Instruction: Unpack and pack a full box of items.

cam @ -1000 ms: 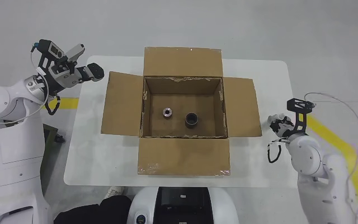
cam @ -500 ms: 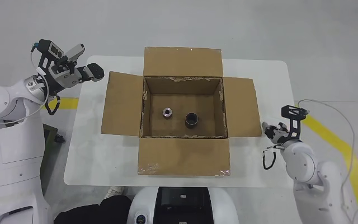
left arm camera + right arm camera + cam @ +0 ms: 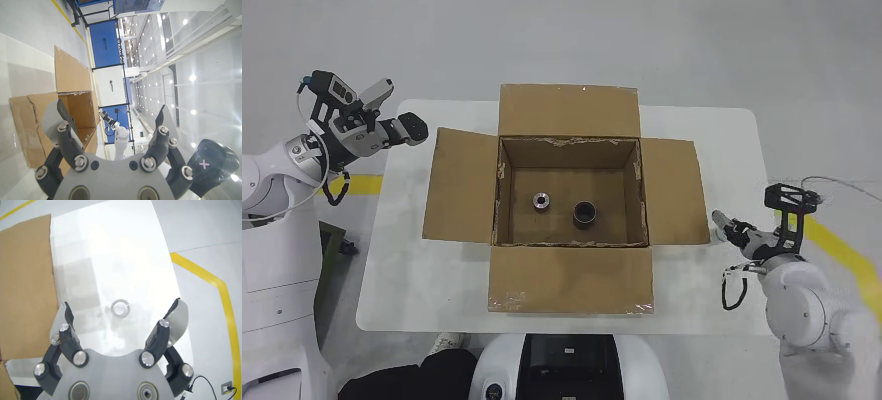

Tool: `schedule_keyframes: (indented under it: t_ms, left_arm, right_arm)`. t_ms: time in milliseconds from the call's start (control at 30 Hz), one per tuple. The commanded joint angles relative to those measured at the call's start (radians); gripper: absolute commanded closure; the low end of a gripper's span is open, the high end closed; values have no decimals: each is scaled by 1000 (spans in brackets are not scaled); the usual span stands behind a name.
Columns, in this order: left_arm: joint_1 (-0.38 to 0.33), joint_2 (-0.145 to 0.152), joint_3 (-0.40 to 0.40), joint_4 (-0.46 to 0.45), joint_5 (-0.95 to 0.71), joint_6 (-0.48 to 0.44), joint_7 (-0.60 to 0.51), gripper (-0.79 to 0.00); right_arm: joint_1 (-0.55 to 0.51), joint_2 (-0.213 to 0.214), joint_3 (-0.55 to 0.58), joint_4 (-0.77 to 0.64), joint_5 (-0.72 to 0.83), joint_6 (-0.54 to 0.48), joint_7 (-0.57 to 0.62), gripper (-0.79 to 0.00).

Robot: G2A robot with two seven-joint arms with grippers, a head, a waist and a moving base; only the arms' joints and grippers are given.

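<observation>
We begin with the white worktop (image 3: 392, 290). At its middle it carries an open cardboard box (image 3: 572, 282) with all four flaps folded out flat.

Our right claw (image 3: 724, 223) hangs just off the outer edge of the box's right-hand flap (image 3: 675, 190), above bare worktop. Its jaws are spread wide and hold nothing. Our left claw (image 3: 413, 128) sits well apart on the opposite side, off the far corner of the left flap. It too is wide and empty, and it points across toward the box.

Two small round pieces lie on the box floor, past the flap and over the side wall from the right claw. The dark ring (image 3: 585, 212) is the nearer of the two to the right claw. Just beyond it is a metal disc (image 3: 540, 200) with a hole, which lies nearer to the left claw.

Smallest is a clear ring (image 3: 120, 309), lying flat on the worktop directly ahead of the right claw. It sits in line with the gap between the spread fingers, and neither finger touches it.

We judge this alignment to be left from the right claw just setting the ring down. The right claw is by far the closer arm, and it is now drawing back with its jaws open. Being round, the clear ring has no long axis to match, so wrist turn should have mattered little in setting it down.
</observation>
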Motion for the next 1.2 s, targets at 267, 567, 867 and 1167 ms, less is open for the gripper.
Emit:
schedule_keyframes:
  t_ms: [267,567,867,1167]
  left_arm:
    - [0,0,0,0,0,0,0,-785]
    - [0,0,0,0,0,0,0,-785]
    - [0,0,0,0,0,0,0,-785]
    - [0,0,0,0,0,0,0,-785]
  right_arm:
    - [110,5,7,-77,-17,-57,91,-785]
    - [290,7,-80,-59,43,-129,160,-785]
    - [465,-3,-256,13,108,-163,174,-785]
    - [598,-19,-406,74,185,-199,181,-785]
